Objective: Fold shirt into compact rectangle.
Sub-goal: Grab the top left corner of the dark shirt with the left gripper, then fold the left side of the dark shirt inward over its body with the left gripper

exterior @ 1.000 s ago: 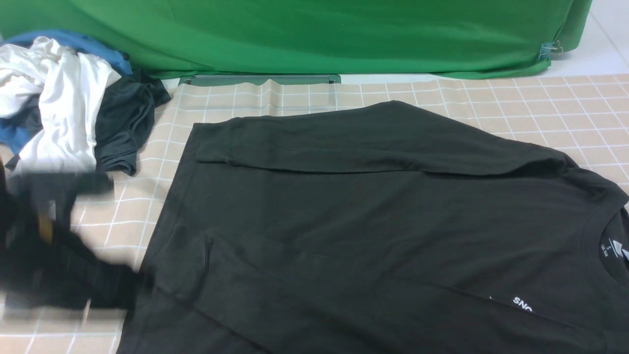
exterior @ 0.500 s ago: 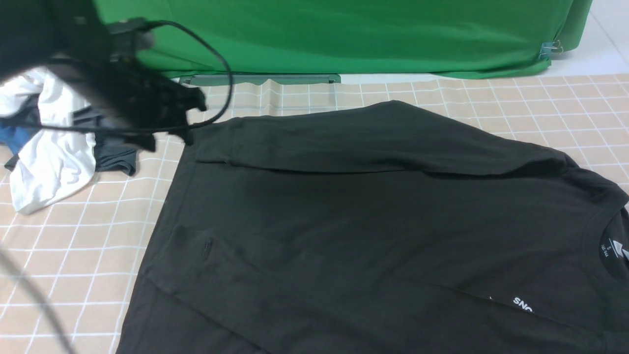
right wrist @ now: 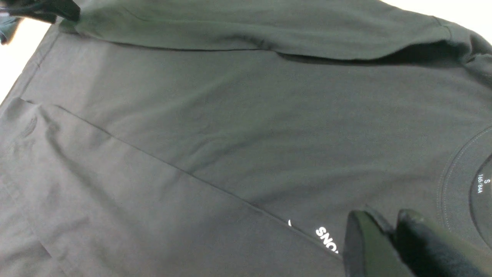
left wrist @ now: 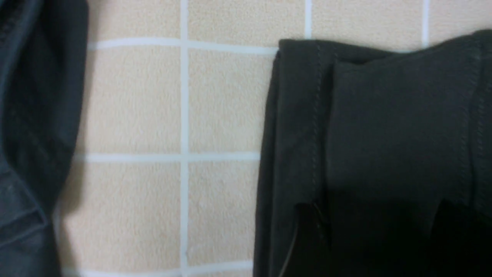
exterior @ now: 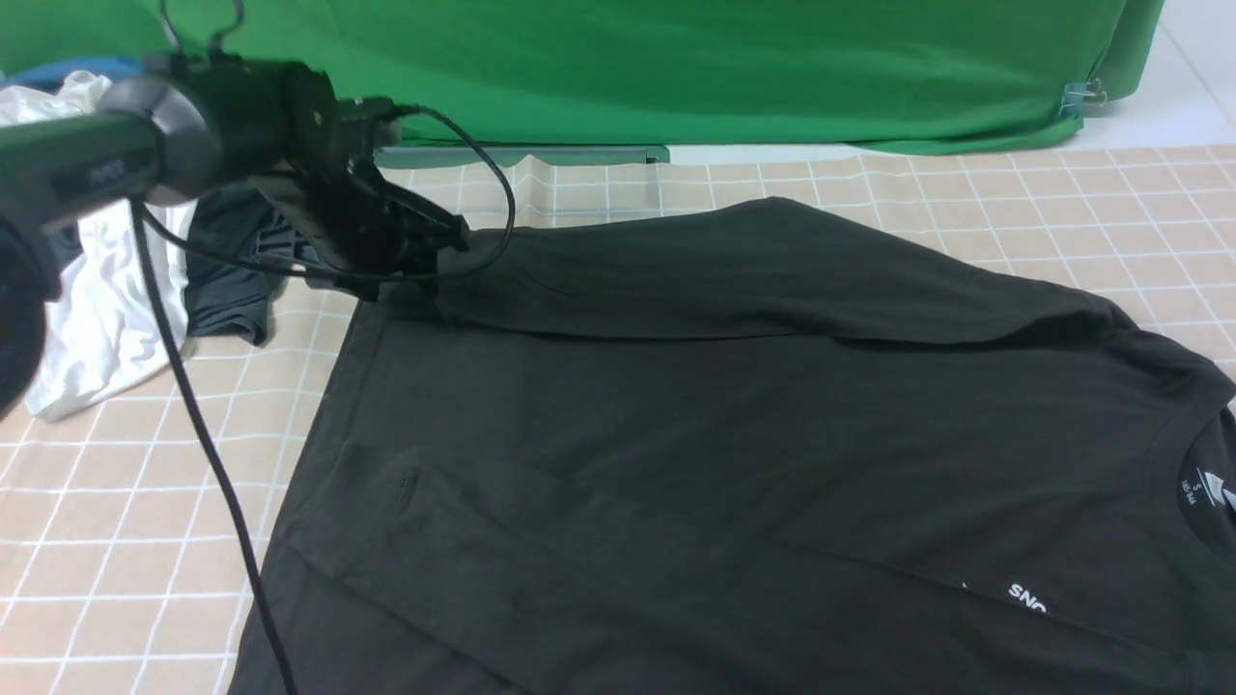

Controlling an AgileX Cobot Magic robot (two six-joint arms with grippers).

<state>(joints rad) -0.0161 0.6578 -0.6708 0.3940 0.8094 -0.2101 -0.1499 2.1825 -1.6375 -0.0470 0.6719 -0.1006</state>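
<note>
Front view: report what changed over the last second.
The left gripper swung from higher at the near left forward and down to the far-left corner of the large black long-sleeved knit shirt, jaws open over the folded sleeve cuff, holding nothing. Shirt and crumpled white-and-blue clothes pile stayed put.

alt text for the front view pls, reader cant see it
A large black shirt lies flat on a beige checked tablecloth, both sleeves folded across its body. The robot's left gripper hangs over the shirt's far left corner. A heap of white, blue and dark clothes lies at far left, before a green backdrop.
</note>
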